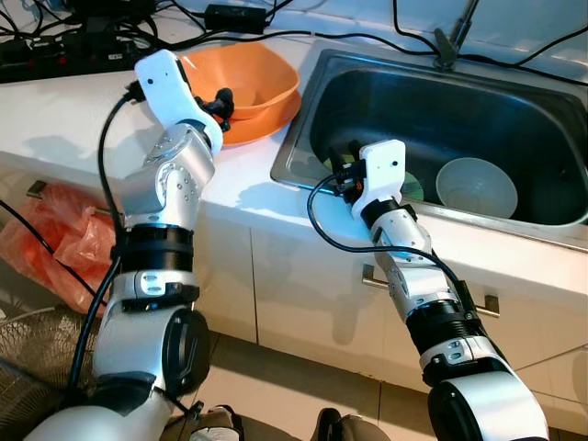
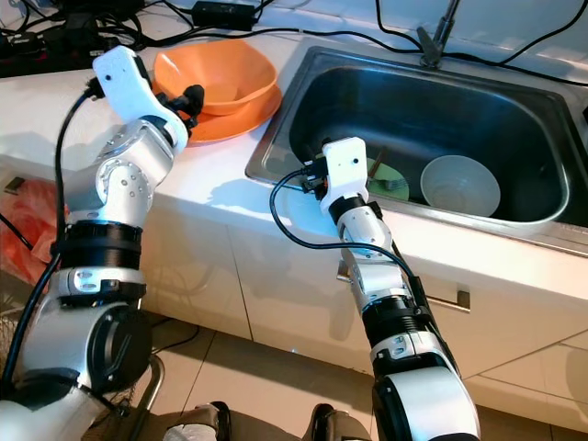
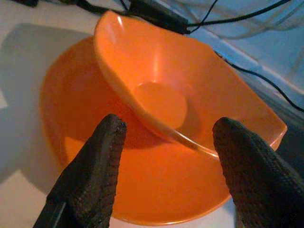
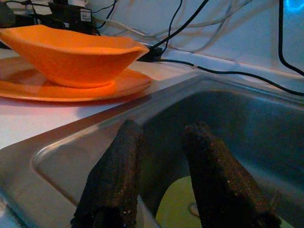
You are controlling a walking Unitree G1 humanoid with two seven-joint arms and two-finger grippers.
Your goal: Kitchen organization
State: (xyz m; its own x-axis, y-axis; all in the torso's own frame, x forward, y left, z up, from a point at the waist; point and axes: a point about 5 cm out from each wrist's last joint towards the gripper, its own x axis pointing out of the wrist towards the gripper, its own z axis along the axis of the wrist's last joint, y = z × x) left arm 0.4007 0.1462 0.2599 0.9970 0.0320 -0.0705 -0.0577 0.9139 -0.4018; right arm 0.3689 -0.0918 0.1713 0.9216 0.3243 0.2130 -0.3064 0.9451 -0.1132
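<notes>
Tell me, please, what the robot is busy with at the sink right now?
It is sorting dishes. Its left claw hovers open over an orange bowl that sits on an orange plate on the white counter. Its right claw reaches, open, into the steel sink, just above a green plate lying on the bottom beside a pale bowl. Neither claw holds anything yet.

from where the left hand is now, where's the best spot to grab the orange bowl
Probably the near rim of the orange bowl, pinched from above: it sits level on the orange plate, thin edge toward the open left hand, which already straddles it.
</notes>
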